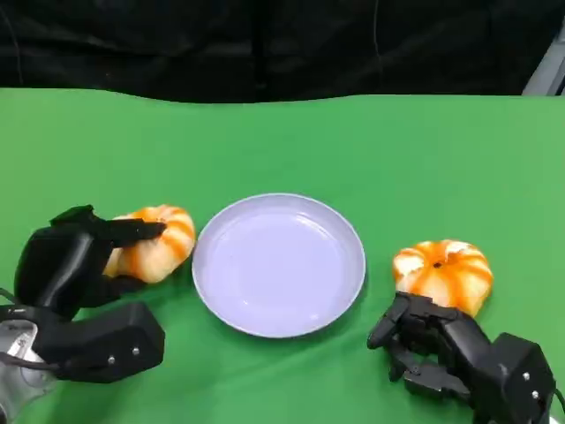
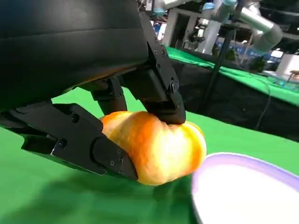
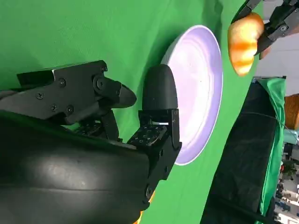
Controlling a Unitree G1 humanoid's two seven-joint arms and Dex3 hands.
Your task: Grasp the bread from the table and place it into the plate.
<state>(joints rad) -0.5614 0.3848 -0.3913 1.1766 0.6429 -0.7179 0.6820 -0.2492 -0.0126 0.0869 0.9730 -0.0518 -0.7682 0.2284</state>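
A bread (image 1: 152, 241) near the worktop's left edge is clasped by the left hand (image 1: 75, 256), just beside the plate (image 1: 279, 263), ready for transfer. The right hand (image 1: 433, 346) is empty, beside another bread (image 1: 444, 272).

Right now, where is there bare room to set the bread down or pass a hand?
The plate is bare inside. Green table lies open behind it, and between its right rim and the right bread. Crowded: the left hand grips the left bread beside the left rim; the right hand sits by the right bread.
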